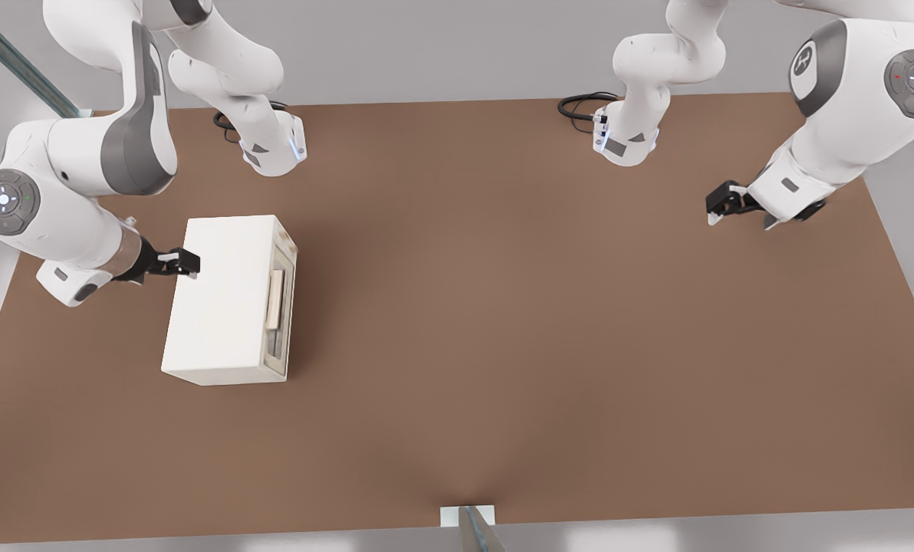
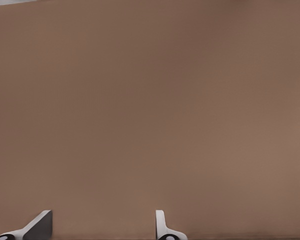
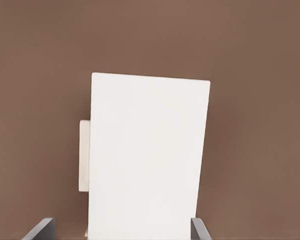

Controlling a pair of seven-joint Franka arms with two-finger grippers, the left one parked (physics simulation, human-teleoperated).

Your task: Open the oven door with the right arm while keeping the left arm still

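Cream-white and boxy, your oven (image 1: 223, 303) sits on the brown table (image 1: 503, 322) toward the front view's left, its door (image 1: 279, 307) facing three o'clock, shut flush, with the beige bar handle (image 1: 275, 299) running along it. Your right arm (image 1: 66, 199) reaches in from nine o'clock, and its gripper (image 1: 185, 263) hangs over the oven's top at the edge away from the door. Your wrist camera shows the fingers (image 3: 40, 229) spread wide, one off each side of the white top, gripping nothing. Handle and gripper are well apart.
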